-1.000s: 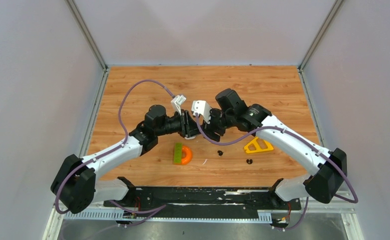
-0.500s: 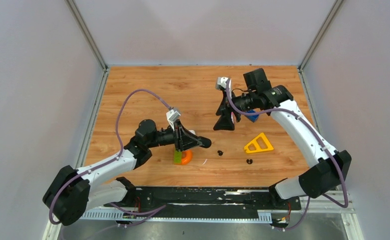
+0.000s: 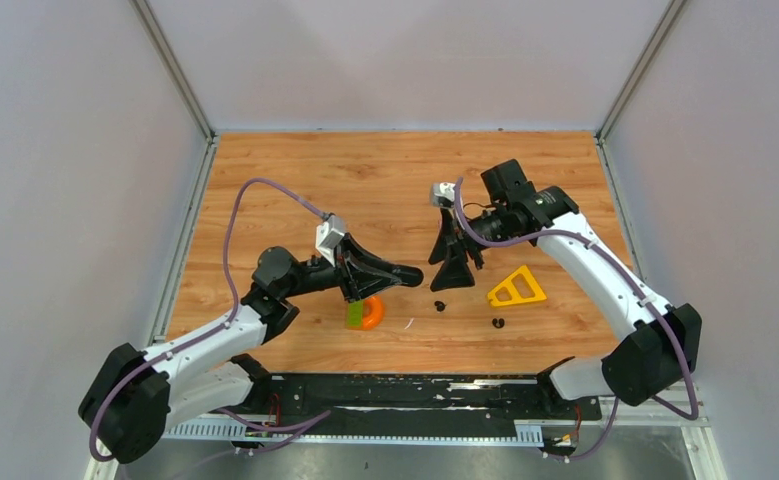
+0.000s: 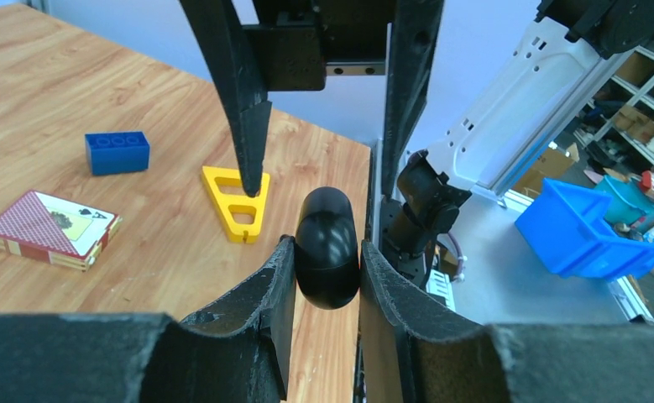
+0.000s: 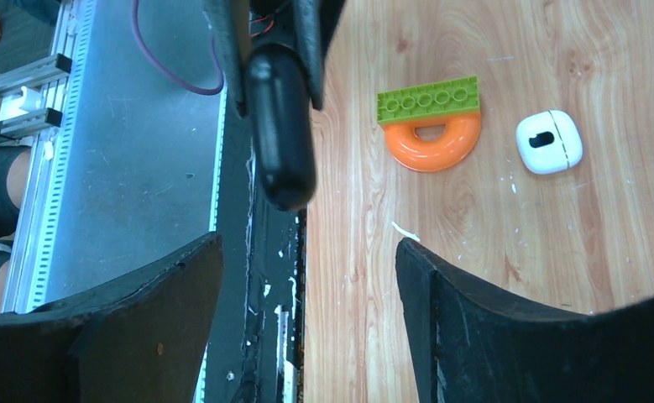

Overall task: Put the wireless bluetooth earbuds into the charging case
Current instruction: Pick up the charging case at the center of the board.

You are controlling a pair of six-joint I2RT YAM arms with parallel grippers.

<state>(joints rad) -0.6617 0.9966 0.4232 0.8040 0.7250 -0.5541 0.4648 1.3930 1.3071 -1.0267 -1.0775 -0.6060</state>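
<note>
— Left gripper (image 4: 327, 256), what did it have?
— It was clamped on the black charging case (image 4: 327, 231), one finger pressed to each side, holding it above the table (image 3: 265, 180) and pointing it toward the right gripper (image 5: 308, 248).
— And that one?
— Spread wide, with nothing between its fingers, just beside the case without touching it.
— The earbuds?
— One black earbud (image 3: 439, 305) lay on the wood under the right gripper, and a second black earbud (image 3: 498, 323) lay nearer the arm bases. The white ones I could not find.
— Anything else?
— A white case (image 5: 548, 141) lay beside an orange ring (image 5: 432, 147) that touched a green brick (image 5: 428, 99). A yellow triangle (image 3: 516, 288), a blue brick (image 4: 117, 152) and a playing card (image 4: 50, 228) lay farther out
</note>
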